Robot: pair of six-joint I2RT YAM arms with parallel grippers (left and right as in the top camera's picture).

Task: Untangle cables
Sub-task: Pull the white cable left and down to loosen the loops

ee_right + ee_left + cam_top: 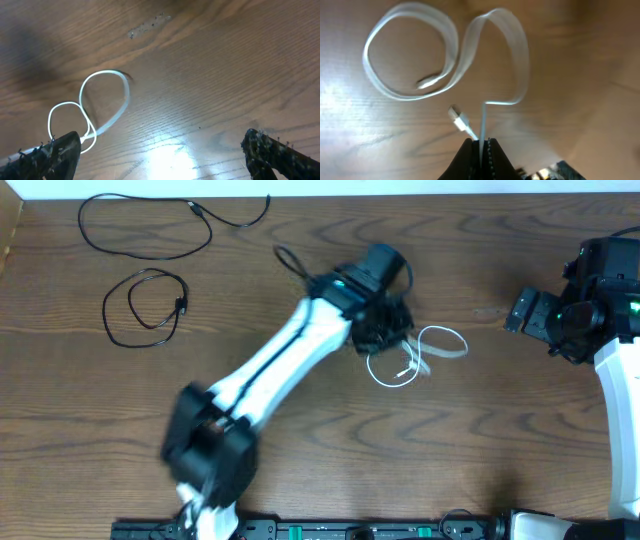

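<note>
The table [480,450] is brown wood with visible grain and a smooth, slightly glossy finish. The white cable [455,45] has a smooth, plastic-looking sheath; the two black cables [145,305] look matt. The fingers [60,155] of the right gripper [160,145] are black, matt and rough-surfaced, and the left arm [290,350] has a smooth white shell.

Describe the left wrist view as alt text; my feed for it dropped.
The left gripper, shut, pinches a white cable at the bottom centre of the frame. From the grip the cable rises, bends right and curls into two loops over the wooden table, with a plug end close beside the grip.
</note>
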